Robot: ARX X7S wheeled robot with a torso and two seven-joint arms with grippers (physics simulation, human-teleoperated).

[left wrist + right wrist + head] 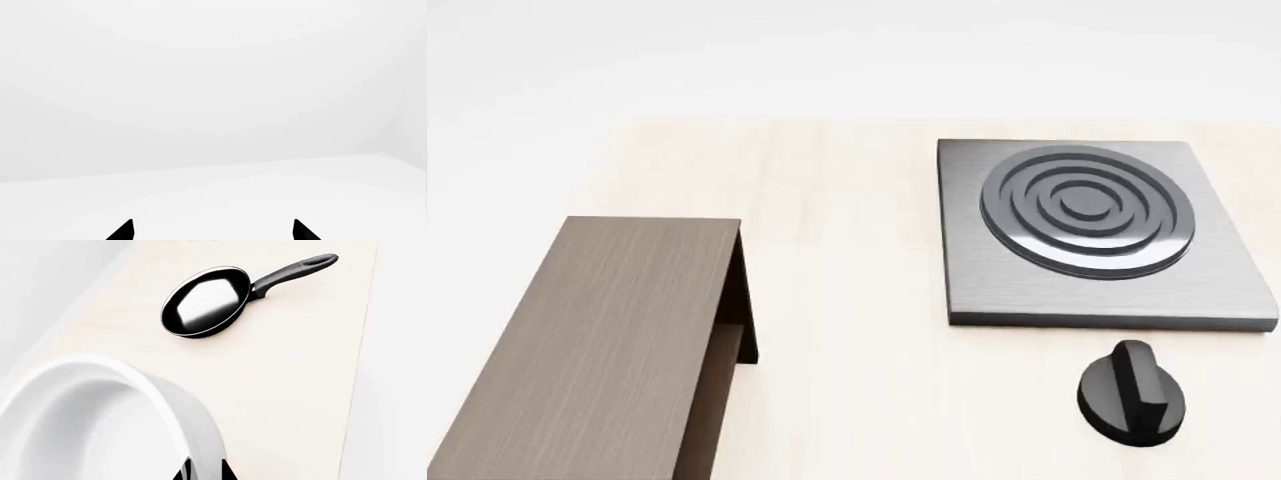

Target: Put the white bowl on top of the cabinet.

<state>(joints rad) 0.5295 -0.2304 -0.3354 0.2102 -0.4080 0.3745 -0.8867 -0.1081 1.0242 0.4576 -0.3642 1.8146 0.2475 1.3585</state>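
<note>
- White and glossy, the white bowl [100, 425] filled the near part of the right wrist view, its thick rolled rim [157, 390] arcing across the picture, so the right gripper [203, 472] was right at the bowl's wall.
- Two dark fingertips [227, 472] of that gripper showed close together at the rim, one seemingly either side of the wall; this looked like a pinch on the rim, the natural hold for a deep, straight-walled bowl too wide to span.
- Whether the bowl sat on the table or was lifted could not be told from these pictures; the head view did not show it at all.
- Beyond the bowl, a black frying pan [207, 301] lay on the pale wooden tabletop [287, 390], well apart from it, with its handle pointing away, so it posed no obstacle.
- Dark grey-brown, the cabinet [587, 350] stood at the left of the head view, its flat top bare and its side shelf recess facing the stove plate [1094, 235] and knob [1132, 393].
- The left gripper [212, 231] faced only blank white background, fingertips [123, 231] spread wide and holding nothing, apparently parked clear of the work.
- Judging by this, the grasp was the step in hand, and the carry across to the cabinet top was not yet done.
</note>
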